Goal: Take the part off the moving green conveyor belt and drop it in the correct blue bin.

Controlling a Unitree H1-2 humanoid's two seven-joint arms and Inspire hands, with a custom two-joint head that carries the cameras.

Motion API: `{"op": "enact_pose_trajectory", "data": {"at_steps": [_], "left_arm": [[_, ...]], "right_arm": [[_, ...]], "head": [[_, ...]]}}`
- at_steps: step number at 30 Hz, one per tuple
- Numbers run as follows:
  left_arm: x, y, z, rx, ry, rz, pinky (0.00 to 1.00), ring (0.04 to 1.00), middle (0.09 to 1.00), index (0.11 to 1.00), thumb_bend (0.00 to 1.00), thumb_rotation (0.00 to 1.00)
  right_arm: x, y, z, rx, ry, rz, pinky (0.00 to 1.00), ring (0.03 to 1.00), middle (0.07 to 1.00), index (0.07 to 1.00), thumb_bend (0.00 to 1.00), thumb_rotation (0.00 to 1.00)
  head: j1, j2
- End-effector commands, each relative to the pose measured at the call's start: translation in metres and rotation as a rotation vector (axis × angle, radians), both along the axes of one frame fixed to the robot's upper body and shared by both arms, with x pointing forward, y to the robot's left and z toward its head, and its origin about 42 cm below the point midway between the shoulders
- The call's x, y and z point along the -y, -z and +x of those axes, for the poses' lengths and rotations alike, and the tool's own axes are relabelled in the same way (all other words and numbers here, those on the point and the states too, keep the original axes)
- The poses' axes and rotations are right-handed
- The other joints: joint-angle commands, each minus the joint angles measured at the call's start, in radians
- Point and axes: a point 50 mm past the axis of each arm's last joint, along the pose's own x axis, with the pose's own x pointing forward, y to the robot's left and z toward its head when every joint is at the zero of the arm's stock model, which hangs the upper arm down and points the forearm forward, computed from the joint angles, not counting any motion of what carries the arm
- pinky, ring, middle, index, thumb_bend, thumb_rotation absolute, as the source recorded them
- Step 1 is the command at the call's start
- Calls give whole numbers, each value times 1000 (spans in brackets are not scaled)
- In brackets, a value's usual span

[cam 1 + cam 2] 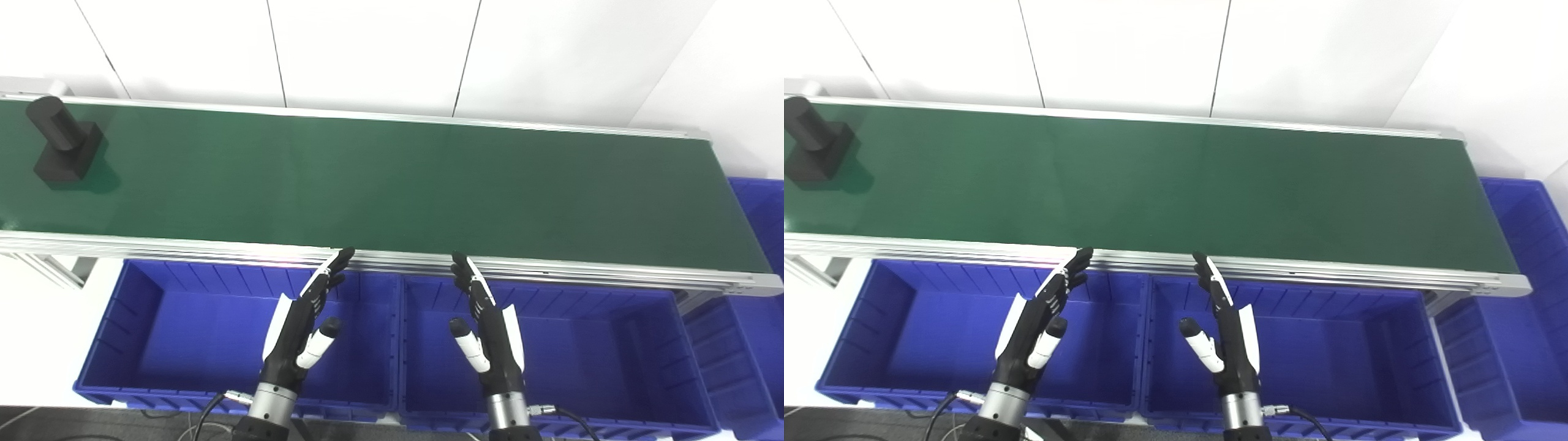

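Part [58,144]: one black block with a peg, sitting at the belt's far left end, well apart from both hands.
Belt [392,184]: one, green.
Bins: left bin [147,331], middle bin [612,361], end bin [759,306]; three showing.
Left hand [300,331]: hovering released, fingers spread, holding nothing.
Right hand [490,331]: likewise released.
Advice: waiting for the part to ride nearer is likely wiser; then closing around the peg.

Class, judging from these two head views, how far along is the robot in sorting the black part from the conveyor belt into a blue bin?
Nothing is done yet. The black part sits on the far left of the green belt, untouched. Both the left hand and right hand are open, empty, hovering over the blue bins. No part shows in either bin. Picking it up and dropping it remain.
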Motion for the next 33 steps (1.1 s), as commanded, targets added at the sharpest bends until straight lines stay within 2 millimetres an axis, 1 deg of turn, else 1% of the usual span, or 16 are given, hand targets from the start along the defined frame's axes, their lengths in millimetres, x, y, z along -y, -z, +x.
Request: {"op": "enact_pose_trajectory", "data": {"at_steps": [1, 3, 4, 6, 8, 11, 12, 15, 19, 29, 33], "left_arm": [[0, -9, 6, 69, -10, -13, 906, 930, 928, 889, 801, 1000], [0, -8, 6, 69, -10, -9, 907, 930, 928, 891, 802, 1000], [0, -8, 6, 68, -11, -9, 908, 931, 928, 892, 805, 1000], [1, -9, 7, 70, -10, -15, 908, 935, 931, 892, 801, 999], [3, -9, 8, 72, -9, -19, 910, 938, 935, 888, 801, 1000], [5, -10, 9, 77, -10, -17, 908, 936, 935, 890, 801, 1000], [6, -10, 10, 79, -10, -17, 909, 935, 933, 890, 791, 1000], [8, -10, 12, 80, -8, -20, 909, 932, 929, 888, 784, 1000], [9, -9, 13, 78, -3, -20, 907, 930, 924, 886, 791, 1000], [11, -8, 12, 72, 9, -23, 907, 934, 928, 888, 816, 1000], [12, -7, 13, 66, 11, -32, 922, 938, 928, 894, 798, 1000]], "right_arm": [[-3, -13, 5, 65, 0, 41, 890, 909, 927, 910, 721, 936], [-2, -13, 5, 61, 7, 50, 886, 903, 922, 908, 721, 923], [-1, -13, 6, 57, 22, 58, 886, 903, 925, 913, 723, 931], [4, -13, 7, 52, 48, 72, 871, 901, 923, 915, 763, 938], [9, -14, 7, 51, 66, 76, 881, 912, 929, 922, 773, 957], [13, -15, 7, 63, 83, 59, 869, 895, 918, 916, 744, 964], [14, -15, 7, 65, 86, 56, 854, 877, 903, 901, 736, 953], [13, -14, 7, 70, 89, 47, 830, 854, 887, 886, 744, 942], [12, -14, 5, 67, 81, 48, 821, 853, 888, 888, 744, 938], [10, -11, 3, 55, 73, 46, 833, 864, 893, 893, 774, 936], [9, -10, 4, 57, 65, 36, 823, 859, 894, 892, 779, 935]], "head": [[-1, 1], [-1, 1], [0, 0], [1, -1], [0, -1], [-1, -1], [-1, -1], [1, -3], [-2, -4], [-2, -7], [-2, -8]]}}
